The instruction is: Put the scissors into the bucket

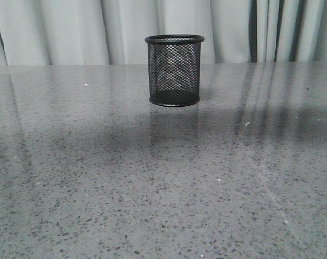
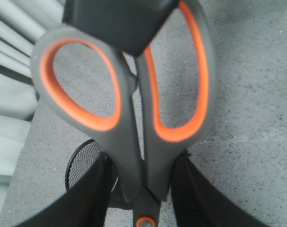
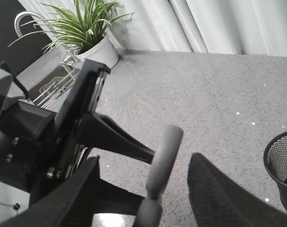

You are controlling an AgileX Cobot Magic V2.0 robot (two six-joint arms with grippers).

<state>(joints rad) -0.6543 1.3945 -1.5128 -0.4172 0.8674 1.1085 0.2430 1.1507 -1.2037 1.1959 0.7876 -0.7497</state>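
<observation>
The bucket, a black wire-mesh cup, stands upright at the middle back of the table; no arm shows in the front view. In the left wrist view my left gripper is shut on the scissors just above their pivot. The dark grey, orange-lined loops point toward the camera, and the bucket's rim shows below and behind them. The blades are hidden. In the right wrist view my right gripper is open. The scissors' handle shows edge-on between its fingers, untouched, and the bucket sits off to one side.
The grey speckled table ends at pale curtains. In the right wrist view the left arm is close by. A potted plant and a metal wire rack stand at the table's far side.
</observation>
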